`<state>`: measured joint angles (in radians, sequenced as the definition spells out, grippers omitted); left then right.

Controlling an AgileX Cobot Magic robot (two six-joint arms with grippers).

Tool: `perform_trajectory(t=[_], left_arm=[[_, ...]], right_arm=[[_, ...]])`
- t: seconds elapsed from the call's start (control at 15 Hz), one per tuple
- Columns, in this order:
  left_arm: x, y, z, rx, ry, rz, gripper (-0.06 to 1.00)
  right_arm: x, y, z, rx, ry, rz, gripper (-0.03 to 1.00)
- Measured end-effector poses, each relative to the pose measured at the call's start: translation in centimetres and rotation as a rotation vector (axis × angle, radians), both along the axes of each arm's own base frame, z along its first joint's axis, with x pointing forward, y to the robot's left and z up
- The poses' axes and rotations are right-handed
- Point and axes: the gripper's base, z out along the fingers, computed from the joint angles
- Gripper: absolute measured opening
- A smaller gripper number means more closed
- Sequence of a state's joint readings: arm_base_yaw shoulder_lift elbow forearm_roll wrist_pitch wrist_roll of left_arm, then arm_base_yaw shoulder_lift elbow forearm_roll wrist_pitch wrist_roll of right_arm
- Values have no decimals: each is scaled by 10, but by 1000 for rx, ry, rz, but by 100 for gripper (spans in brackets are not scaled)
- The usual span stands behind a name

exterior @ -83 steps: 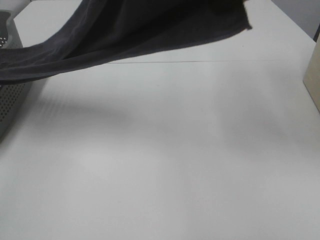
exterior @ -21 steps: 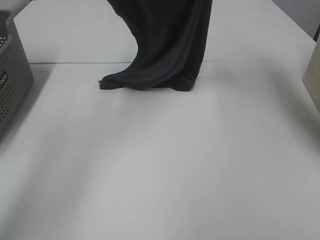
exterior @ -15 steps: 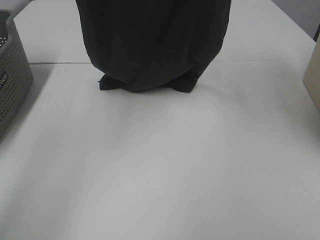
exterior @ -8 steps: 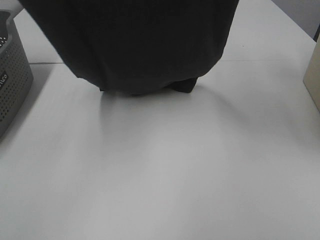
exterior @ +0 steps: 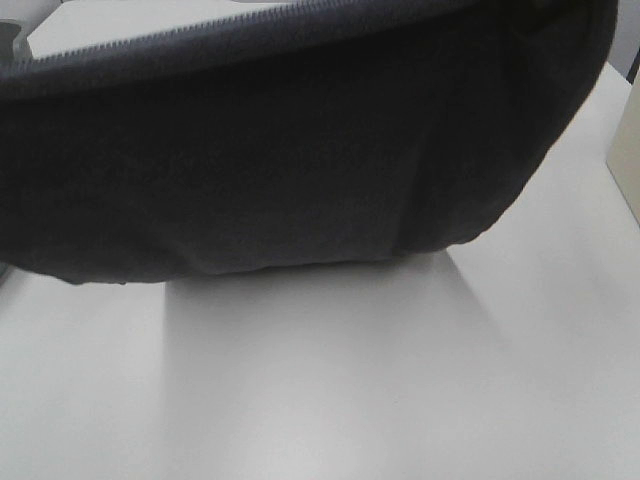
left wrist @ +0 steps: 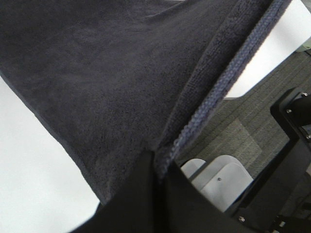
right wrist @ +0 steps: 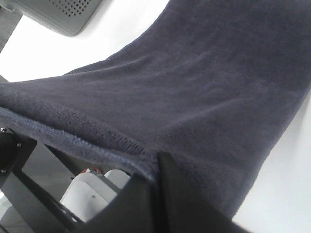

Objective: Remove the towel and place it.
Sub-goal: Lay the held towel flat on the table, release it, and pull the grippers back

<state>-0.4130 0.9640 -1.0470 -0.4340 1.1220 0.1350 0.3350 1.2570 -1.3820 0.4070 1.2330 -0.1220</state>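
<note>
The dark navy towel (exterior: pixel 290 160) hangs as a wide sheet across the upper half of the exterior high view, its hemmed top edge stretched from left to right and its lower fold sagging just above the white table (exterior: pixel 330 390). Neither gripper shows in that view. In the left wrist view my left gripper (left wrist: pixel 158 167) is shut on the towel's hemmed edge (left wrist: pixel 228 82). In the right wrist view my right gripper (right wrist: pixel 156 167) is shut on the towel's hem (right wrist: pixel 73 141), with the cloth (right wrist: pixel 194 92) spreading away over the table.
A grey perforated basket (right wrist: pixel 63 12) stands at the table's left side; only its corner (exterior: pixel 10 40) peeks out in the exterior high view. A beige box (exterior: pixel 625 150) stands at the right edge. Floor and robot base frame (left wrist: pixel 286 145) show below the table edge.
The towel was already stretched wide between the grippers, held up above the table. It has been kept spread wide between the two grippers and brought toward the camera, coming down onto the table.
</note>
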Motion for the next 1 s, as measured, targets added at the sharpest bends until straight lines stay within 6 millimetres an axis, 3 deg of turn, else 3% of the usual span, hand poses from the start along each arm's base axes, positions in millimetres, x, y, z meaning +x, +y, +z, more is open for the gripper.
perform_trajectory(t=[0.2, 0.6, 0.8, 0.93, 1.0], left_arm=[[-19, 3, -27, -45, 97, 4, 0], [-35, 0, -77, -103, 337, 44, 0], [-38, 1, -102, -81, 460, 87, 0], [-27, -5, -121, -24, 555, 72, 0], [-22, -7, -128, 1, 592, 60, 0]], right_arm=[[-22, -6, -28, -3, 94, -8, 2], [-54, -15, -76, -13, 249, -31, 2], [-60, -14, -120, -39, 423, -44, 2], [-57, -13, -161, -95, 594, -53, 2], [-54, -12, -170, -112, 633, -50, 2]])
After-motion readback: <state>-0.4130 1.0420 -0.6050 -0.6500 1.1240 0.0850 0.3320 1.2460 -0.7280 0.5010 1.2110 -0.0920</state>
